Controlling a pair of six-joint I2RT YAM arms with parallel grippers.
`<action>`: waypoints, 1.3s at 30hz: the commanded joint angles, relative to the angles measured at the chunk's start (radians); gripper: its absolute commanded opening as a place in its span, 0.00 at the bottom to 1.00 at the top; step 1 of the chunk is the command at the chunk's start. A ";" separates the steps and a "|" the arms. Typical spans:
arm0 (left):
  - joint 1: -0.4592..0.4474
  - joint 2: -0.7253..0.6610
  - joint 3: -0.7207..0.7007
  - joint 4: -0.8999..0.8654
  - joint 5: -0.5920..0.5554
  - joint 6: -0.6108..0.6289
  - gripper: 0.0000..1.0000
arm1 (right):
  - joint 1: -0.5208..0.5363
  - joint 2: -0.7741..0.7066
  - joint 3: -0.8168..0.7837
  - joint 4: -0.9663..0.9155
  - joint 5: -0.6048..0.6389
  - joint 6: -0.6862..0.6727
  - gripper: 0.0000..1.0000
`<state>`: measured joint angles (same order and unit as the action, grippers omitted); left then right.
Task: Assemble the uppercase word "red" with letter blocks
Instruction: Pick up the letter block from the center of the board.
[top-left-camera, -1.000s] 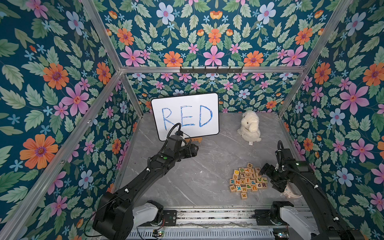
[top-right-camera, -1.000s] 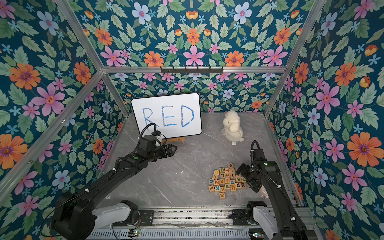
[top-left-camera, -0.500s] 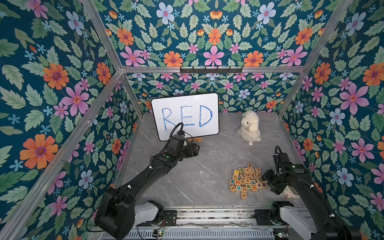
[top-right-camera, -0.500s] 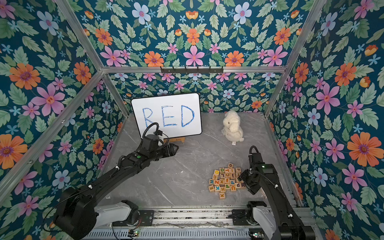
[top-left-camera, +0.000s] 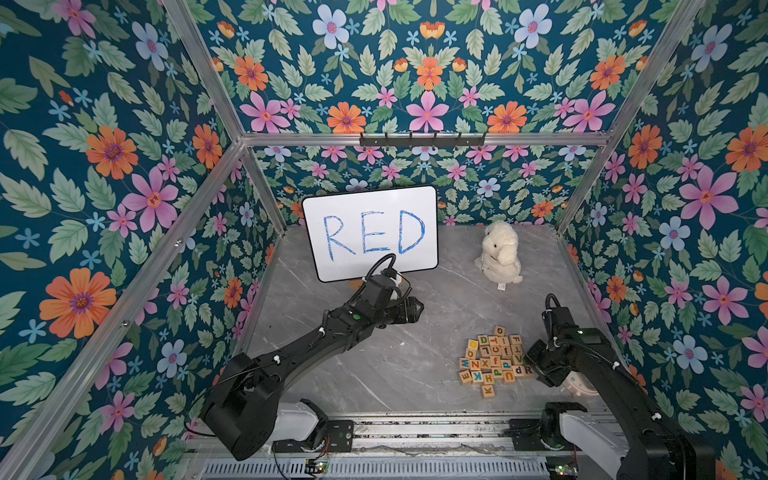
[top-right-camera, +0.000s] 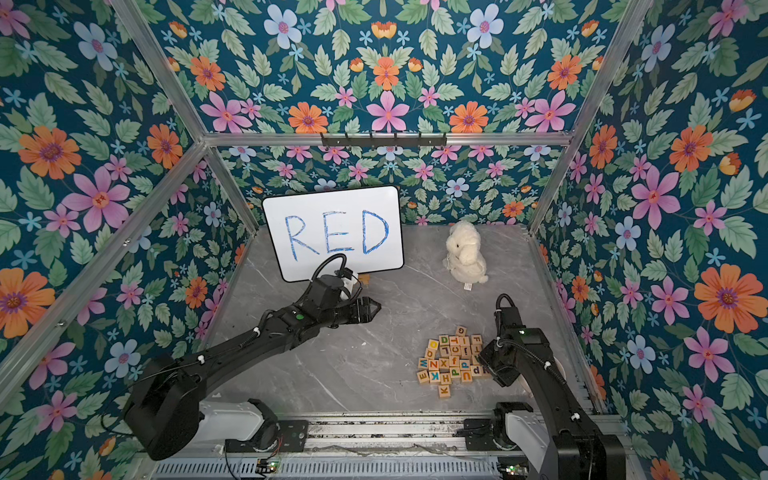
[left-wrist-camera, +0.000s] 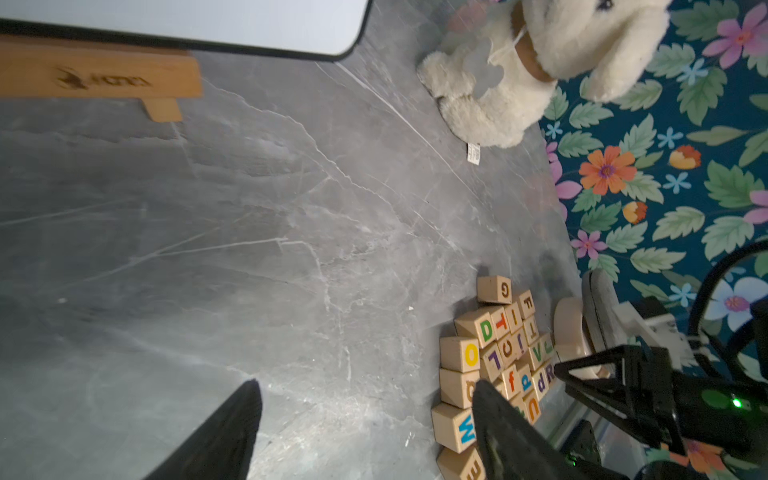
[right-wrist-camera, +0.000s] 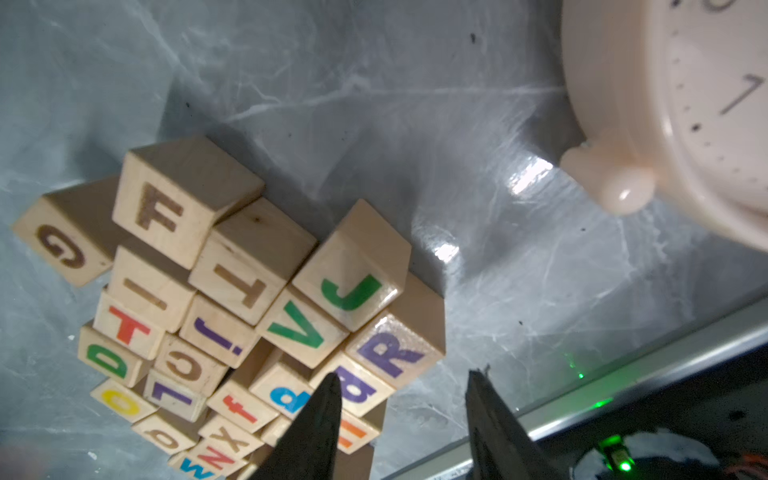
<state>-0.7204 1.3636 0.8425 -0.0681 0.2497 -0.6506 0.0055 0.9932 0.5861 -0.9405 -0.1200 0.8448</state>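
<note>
The right pincer (right-wrist-camera: 403, 374), parted and empty, hovers beside the R block (right-wrist-camera: 390, 353); shutting here could snag the neighbouring p block (right-wrist-camera: 355, 388) instead. The left pincer (left-wrist-camera: 365, 382) hangs parted, empty.

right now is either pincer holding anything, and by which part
Nothing is held: left pincer open above the table, right pincer open beside the R block.

back: whiteboard (top-left-camera: 370, 232) stood on wooden stand (left-wrist-camera: 95, 75) at table's (top-left-camera: 374, 374) rear | right of it: plush toy (top-left-camera: 498, 253) | front right, before the plush toy: letter blocks (top-left-camera: 494, 361) lay clustered on table | R block (right-wrist-camera: 390, 353) at cluster's right edge | clock (right-wrist-camera: 685, 104) near, right of cluster, apart from it
</note>
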 joint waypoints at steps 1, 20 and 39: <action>-0.034 0.033 0.025 0.036 0.008 0.016 0.82 | 0.001 0.004 -0.008 0.018 0.034 0.017 0.51; -0.125 0.149 0.089 0.058 0.012 -0.004 0.86 | 0.001 0.012 -0.035 0.052 0.068 0.005 0.49; -0.137 0.150 0.087 0.045 -0.050 0.005 0.86 | 0.001 0.058 -0.031 0.071 0.035 -0.028 0.53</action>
<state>-0.8566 1.5150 0.9279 -0.0296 0.2192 -0.6476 0.0051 1.0412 0.5571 -0.8646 -0.0761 0.8230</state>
